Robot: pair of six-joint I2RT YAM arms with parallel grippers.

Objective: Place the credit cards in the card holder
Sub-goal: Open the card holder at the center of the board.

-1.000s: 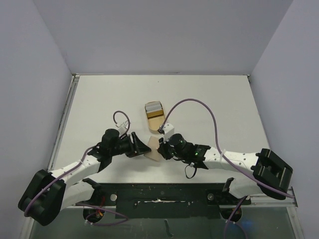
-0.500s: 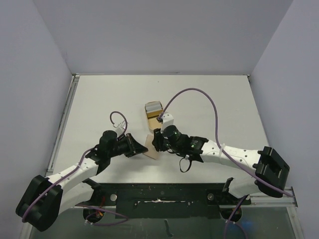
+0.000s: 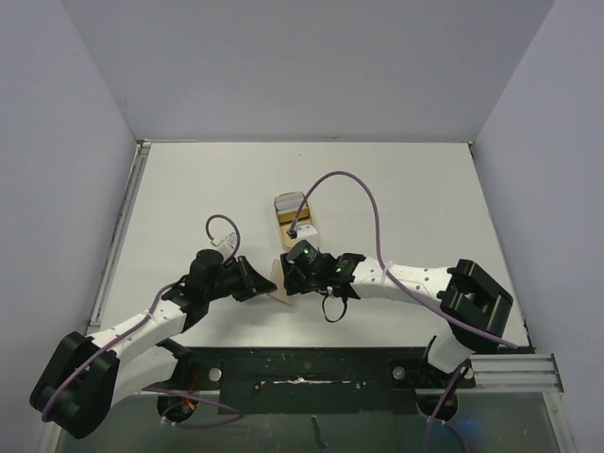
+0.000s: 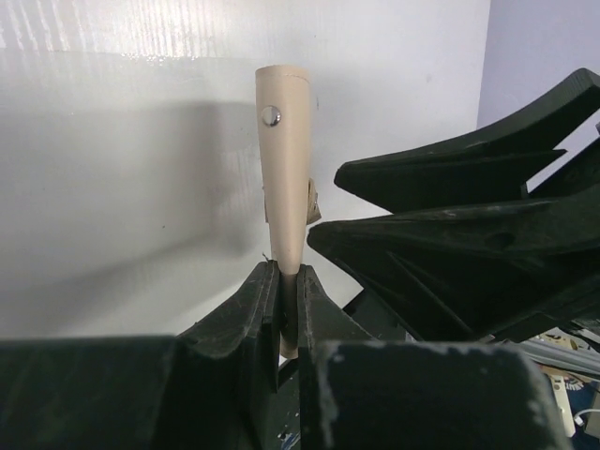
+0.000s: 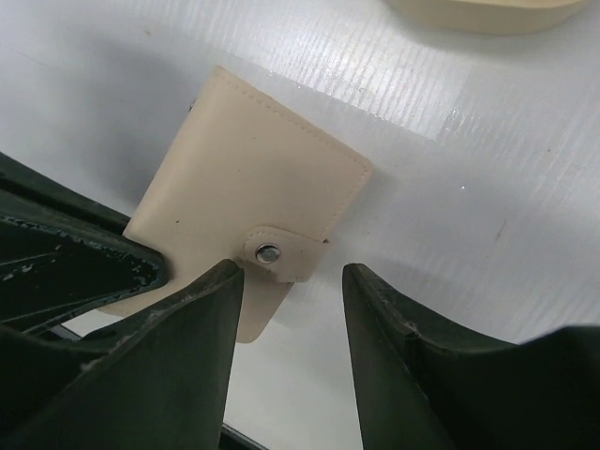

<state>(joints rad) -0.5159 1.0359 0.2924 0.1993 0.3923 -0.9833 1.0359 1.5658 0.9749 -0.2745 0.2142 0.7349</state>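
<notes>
The card holder (image 5: pixel 248 187) is found a little in from the middle of the near edge of the tabletop (image 3: pixel 189 189), folded shut, with its strap tab (image 5: pixel 295 255) fastened by the round snap button (image 5: pixel 268 251). One of its edges is pinched between the pressed-together fingers of the left end effector (image 4: pixel 284 281), so that it is seen edge-on in the left wrist view; whether its far edge rests on the tabletop cannot be told. The right end effector (image 5: pixel 291 281) is spread, with one finger on each side of the strap tab and apart from it. The step in hand is judged to be unsnapping the tab. It would be done best if only the free end of the tab were gripped, clear of the button, and peeled away from the cover while the left pinch is kept firm, since a loose hold could let the whole holder be dragged. The credit cards (image 3: pixel 291 201) are seen in a tan tray (image 3: pixel 277 212) just beyond, toward the centre of the tabletop, none yet inserted.
</notes>
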